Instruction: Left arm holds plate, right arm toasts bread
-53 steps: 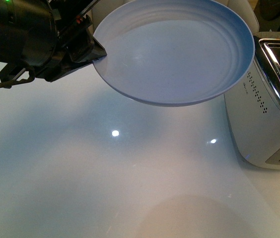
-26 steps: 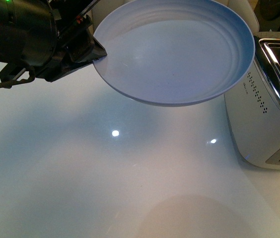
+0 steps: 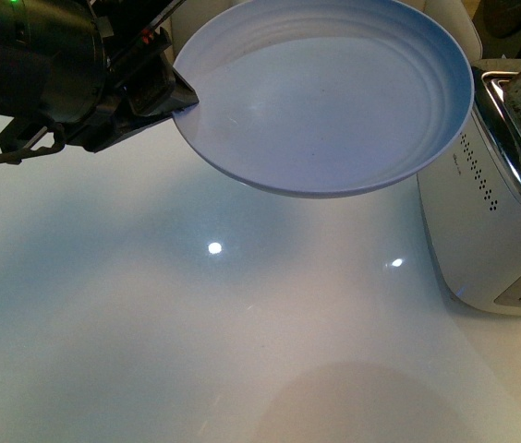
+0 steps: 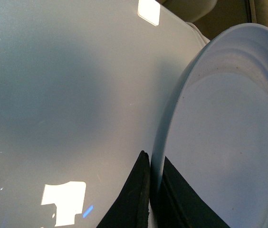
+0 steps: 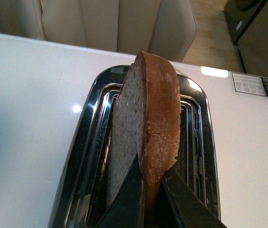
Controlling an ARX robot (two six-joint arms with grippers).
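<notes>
Two holds were to be seen. The plate (image 3: 334, 101) was clamped at its rim by the left gripper (image 3: 173, 97) and was held clear of the white table (image 3: 150, 323), just beside the toaster (image 3: 482, 212). The bread (image 5: 146, 137) was pinched at its crust edge by the right gripper (image 5: 150, 175), whose fingers were closed on it, and it was poised over the toaster's open slots.

The step in hand was judged to be the feeding of the slice into a slot. For that, the broad faces would best be kept parallel to the slot walls and the slice centred over the opening before being lowered, so that the crust was not caught on the chrome rim.

The slice was held on edge. Its long axis ran from the fingers out to the rounded top, roughly in line with the slots. Whether its lower edge had entered a slot could not be told.
</notes>
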